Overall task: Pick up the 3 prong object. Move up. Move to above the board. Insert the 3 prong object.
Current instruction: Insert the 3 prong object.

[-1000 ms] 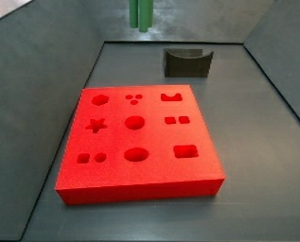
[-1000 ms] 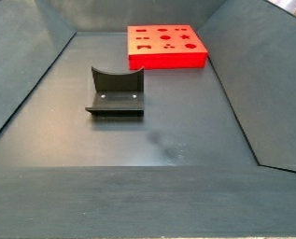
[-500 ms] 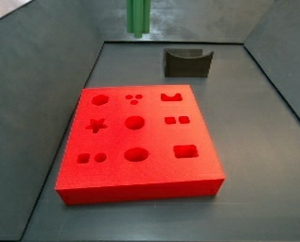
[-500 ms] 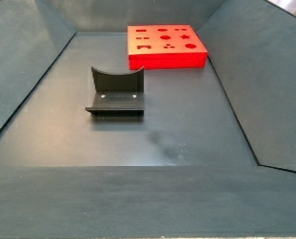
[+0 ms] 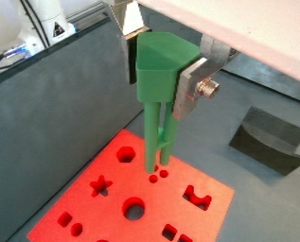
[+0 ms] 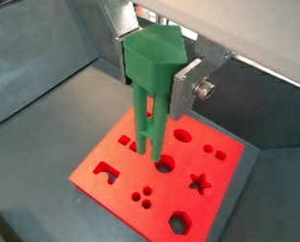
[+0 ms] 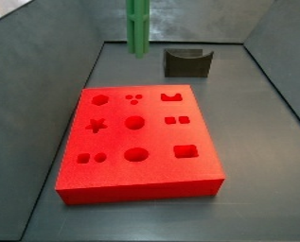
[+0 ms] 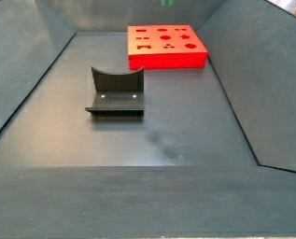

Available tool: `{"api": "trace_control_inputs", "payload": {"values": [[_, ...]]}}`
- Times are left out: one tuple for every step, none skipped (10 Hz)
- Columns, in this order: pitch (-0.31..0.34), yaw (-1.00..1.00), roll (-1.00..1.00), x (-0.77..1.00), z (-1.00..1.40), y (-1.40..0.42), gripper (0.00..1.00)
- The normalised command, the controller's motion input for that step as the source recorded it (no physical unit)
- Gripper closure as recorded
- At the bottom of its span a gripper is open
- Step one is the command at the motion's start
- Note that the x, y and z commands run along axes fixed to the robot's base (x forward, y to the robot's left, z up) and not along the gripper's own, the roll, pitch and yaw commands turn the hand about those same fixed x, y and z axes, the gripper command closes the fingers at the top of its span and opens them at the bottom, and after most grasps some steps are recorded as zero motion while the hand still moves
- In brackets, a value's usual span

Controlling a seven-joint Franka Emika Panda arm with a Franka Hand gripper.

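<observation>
I am gripping the 3 prong object (image 5: 161, 76) by its head in my hand (image 5: 164, 59), hanging high over the board (image 6: 165, 180). Pickup and lift look finished; I judge the alignment above the three-dot recess (image 7: 133, 96), toward the board's 12 o'clock edge, and the insertion remain.

The 3 prong object (image 5: 161, 76) is made of matt green plastic and is held by the gripper (image 5: 165, 62), whose silver metal fingers (image 5: 197, 80) are seen above the matt red board (image 7: 139, 144). The fixture (image 8: 114, 92) looks dull dark plastic.
</observation>
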Motion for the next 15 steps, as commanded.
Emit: {"api": "trace_control_inputs", "payload": {"values": [[0.000,0.06,0.00,0.14,-0.20,0.20,1.00],[0.000,0.03,0.00,0.09,-0.27,0.27,1.00],[0.000,0.00,0.10,0.00,-0.20,0.16,1.00],[0.000,0.00,0.12,0.00,-0.21,0.03,1.00],[0.000,0.00,0.13,0.00,-0.27,0.02,1.00],[0.000,0.00,0.12,0.00,-0.29,0.04,1.00],[0.000,0.00,0.12,0.00,-0.29,0.05,1.00],[0.000,0.00,0.10,0.00,-0.29,0.05,1.00],[0.000,0.00,0.11,0.00,-0.29,0.06,1.00],[0.000,0.00,0.12,0.00,-0.28,0.05,1.00],[0.000,0.00,0.13,0.00,-0.28,0.04,1.00],[0.000,0.00,0.12,0.00,-0.28,0.02,1.00],[0.000,0.00,0.11,0.00,-0.29,0.00,1.00],[-0.003,0.00,0.11,0.00,-0.31,0.00,1.00],[-0.007,-0.01,0.11,0.00,-0.33,0.00,1.00]]}}
